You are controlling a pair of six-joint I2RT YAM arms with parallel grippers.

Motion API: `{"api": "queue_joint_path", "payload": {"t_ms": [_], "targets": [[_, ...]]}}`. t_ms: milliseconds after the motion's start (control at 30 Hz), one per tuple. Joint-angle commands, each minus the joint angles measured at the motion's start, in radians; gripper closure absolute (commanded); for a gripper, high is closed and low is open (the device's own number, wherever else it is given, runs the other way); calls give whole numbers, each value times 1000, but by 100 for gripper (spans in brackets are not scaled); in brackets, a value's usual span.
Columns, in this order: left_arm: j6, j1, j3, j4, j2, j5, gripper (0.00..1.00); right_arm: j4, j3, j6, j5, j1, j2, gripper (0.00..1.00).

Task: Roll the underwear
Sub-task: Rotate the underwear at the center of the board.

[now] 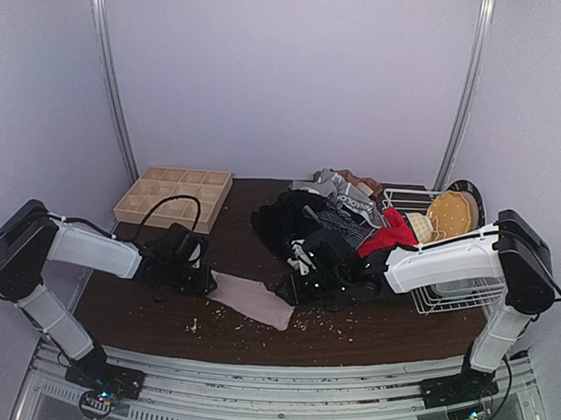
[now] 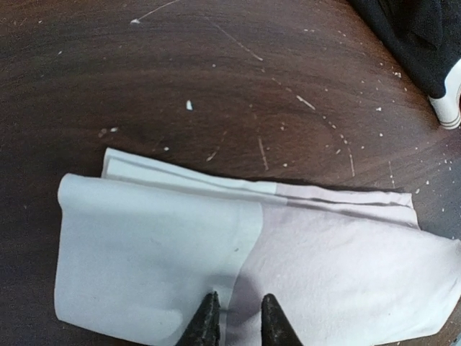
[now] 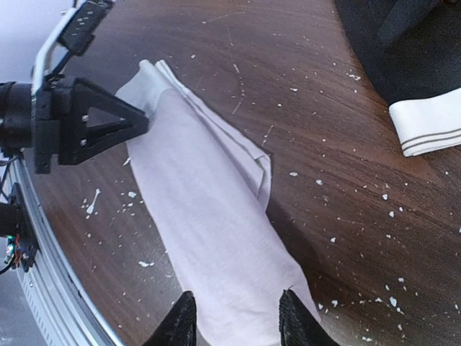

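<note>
The pale pink brief lies folded into a flat strip on the counter, clear of the underwear heap, the left pincer narrowly parted over 1 end and the right pincer parted wider astride the other, apparently poised to start rolling.

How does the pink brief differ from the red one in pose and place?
The pink brief lies flat and folded; the red brief is crumpled. The pink one lies alone on the bare table near the front; the red one sits in the heap of clothes beside the wire basket. Both are soft cloth, not yet rolled.
</note>
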Motion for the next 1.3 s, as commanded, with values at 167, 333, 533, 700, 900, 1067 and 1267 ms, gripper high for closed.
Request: {"api": "queue_joint_path", "payload": {"t_ms": [167,333,533,700,900,1067,1267], "targets": [[-28,0,17,-176,-85,-116,74,-108,132,-53,27,-15,214,70],[-15,8,81,-179,18,-102,76,-65,38,-4,16,24,204,72],[36,8,230,-142,188,6,78,28,-84,105,17,138,164,72],[92,8,369,-123,285,59,79,49,-82,143,-5,207,144,68],[114,9,467,-183,263,-13,74,-50,-56,46,73,187,-20,60],[90,4,390,-248,102,-76,59,-98,-70,-11,81,71,-104,58],[27,-21,287,-253,54,-11,63,3,-22,-10,2,-1,26,62]]}}
